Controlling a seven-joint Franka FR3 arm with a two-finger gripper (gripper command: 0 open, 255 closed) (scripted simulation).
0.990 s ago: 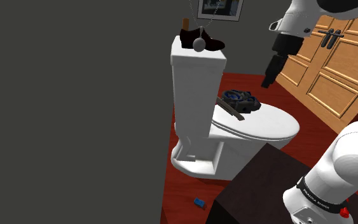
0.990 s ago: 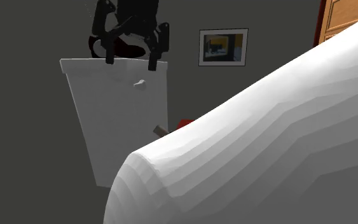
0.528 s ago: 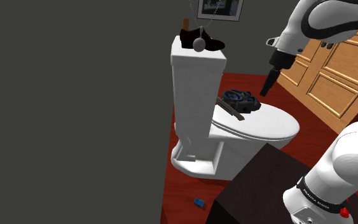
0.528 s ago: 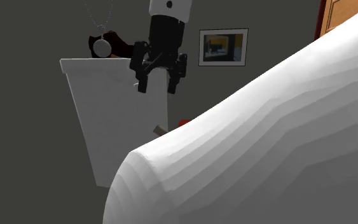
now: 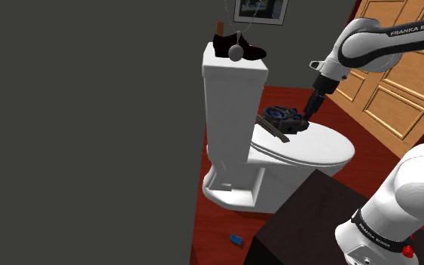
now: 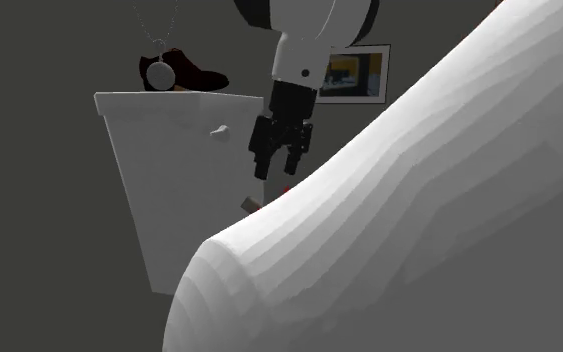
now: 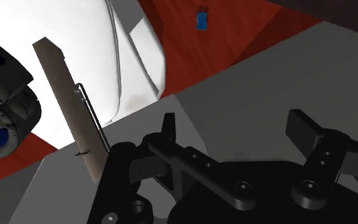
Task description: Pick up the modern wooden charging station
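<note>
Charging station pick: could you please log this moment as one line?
phase: pre-grasp | tool: open, low over toilet lid | wooden charging station: on lid, beside tool, not held

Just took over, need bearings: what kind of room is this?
Probably a bathroom: a white toilet with its lid down, panelled wooden doors beside it, a framed picture on the wall.

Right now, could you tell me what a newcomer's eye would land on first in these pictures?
A white toilet stands in the middle of the shoulder view, with a dark shoe on its tank. The black gripper hangs open just above the lid, close by a dark tangled bundle and a wooden strip lying there.
</note>
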